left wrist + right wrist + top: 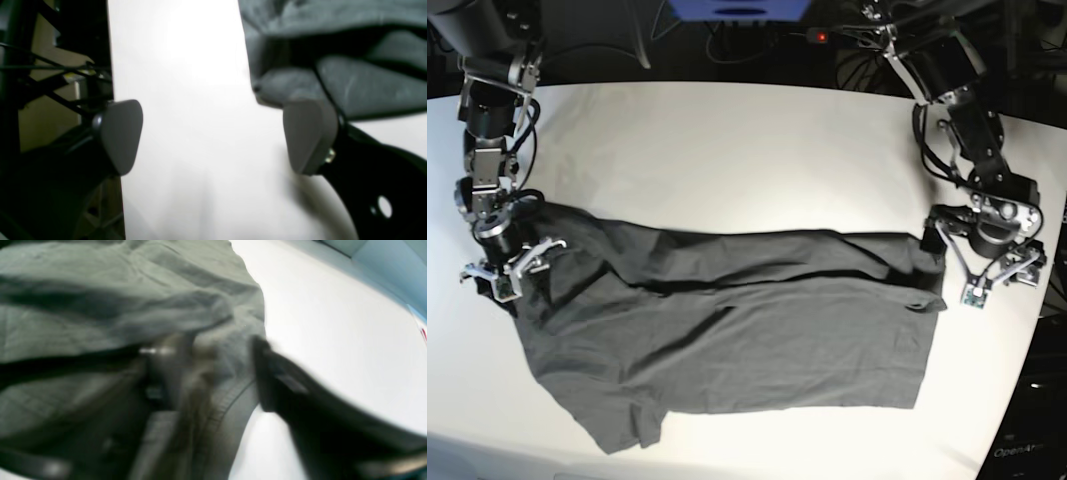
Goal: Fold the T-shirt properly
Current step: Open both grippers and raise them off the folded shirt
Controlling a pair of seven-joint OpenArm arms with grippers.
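Left gripper [213, 136]: we record its fingers [121, 135] spread fully apart, nothing between them but bare white table [186, 100]. One pad sits at the table's edge; the other pad just meets a rolled edge of the T-shirt [333, 66], which lies behind and beside it, not between the pads.

Right gripper [213, 373]: the wrist view is smeared. We make out one finger [267, 373] at the cloth's border against the table and the other over the fabric, with a gap between them. Cloth lies in that gap; we cannot tell whether it is gripped.

T-shirt, base view [727, 320]: dark grey, spread flat and wrinkled across the near half of the table [727, 150], a long fold running along its upper part. The left gripper [997, 272] stands just off one end, the right gripper [507, 268] at the opposite end, over the cloth's edge.
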